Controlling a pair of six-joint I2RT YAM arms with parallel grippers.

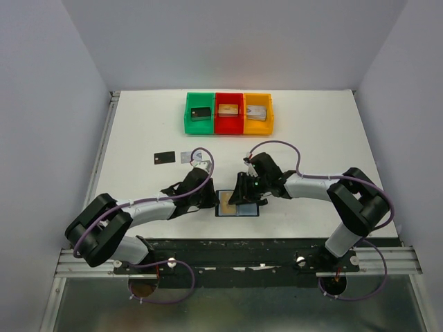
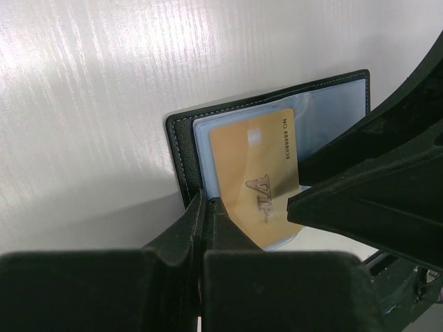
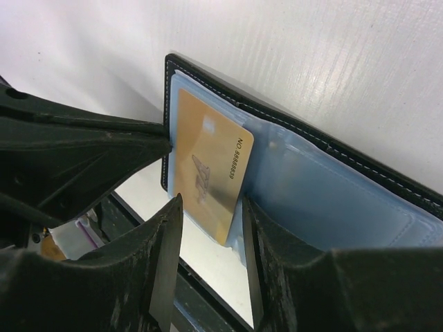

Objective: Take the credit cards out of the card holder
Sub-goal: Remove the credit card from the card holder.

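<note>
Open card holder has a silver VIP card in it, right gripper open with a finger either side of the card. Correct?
No. The VIP card in the open card holder is tan-gold, not silver; the right wrist view shows it. The right gripper is open, a finger either side of the card.

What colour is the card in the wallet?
The credit card is tan-gold; left wrist view.

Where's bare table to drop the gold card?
Free: table right of the bins, beyond the right arm; also left of the black card. Crowded: the wallet, where left gripper and right gripper meet.
</note>
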